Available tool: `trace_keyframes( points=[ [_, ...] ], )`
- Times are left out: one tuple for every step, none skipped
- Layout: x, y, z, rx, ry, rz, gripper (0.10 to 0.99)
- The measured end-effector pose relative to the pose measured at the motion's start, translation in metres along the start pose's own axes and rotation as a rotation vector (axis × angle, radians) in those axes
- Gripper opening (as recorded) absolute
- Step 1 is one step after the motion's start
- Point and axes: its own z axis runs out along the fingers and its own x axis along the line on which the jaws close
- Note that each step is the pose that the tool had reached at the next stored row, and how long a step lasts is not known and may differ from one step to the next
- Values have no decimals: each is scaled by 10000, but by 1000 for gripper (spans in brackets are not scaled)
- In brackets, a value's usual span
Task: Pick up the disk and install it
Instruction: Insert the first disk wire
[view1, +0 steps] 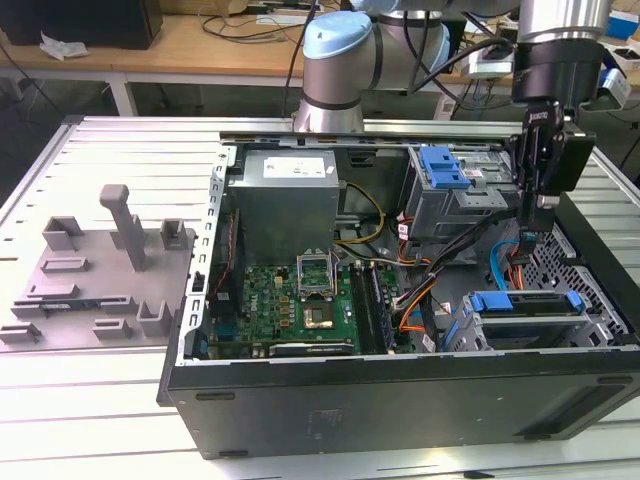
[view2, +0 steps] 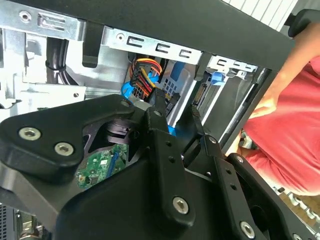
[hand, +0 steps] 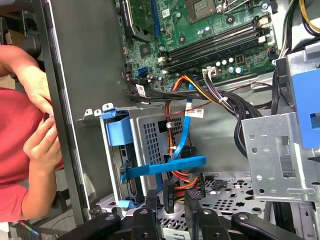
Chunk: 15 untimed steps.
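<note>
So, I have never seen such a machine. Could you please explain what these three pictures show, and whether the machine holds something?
It is a robot arm with a grasping tool at its end. The exterior view comes from a camera off the arm; both wrist views come from cameras riding on the arm, looking along the tool. On the slatted table lie an open computer case and a grey plastic fixture. The tool hangs inside the case, near the drive cage, where the disk in its blue carrier seems to stand already. The tool's fingers are apart, and I see what seems to be a black cable plug clamped between them. A person's hands show beside the case.
</note>
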Motion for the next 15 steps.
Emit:
trace_keyframes(
  points=[
    [-2,3,5,8,16,3,353],
    [-4,6,7,13,26,4,353],
    [-5,9,9,18,34,6,353],
    [-6,12,12,21,39,8,353],
    [-8,15,15,26,44,10,353],
    [-9,17,17,29,47,10,353],
    [-11,20,22,32,55,12,353],
    [-13,24,26,37,62,15,353],
    [-14,25,28,38,65,14,353],
    [-14,25,29,39,67,14,353],
    [-15,26,31,40,72,14,353],
    [-15,26,32,40,72,15,353],
    [-16,26,32,40,72,15,353],
    [-16,26,34,39,70,15,353],
    [-11,25,38,38,71,14,353]
  ],
)
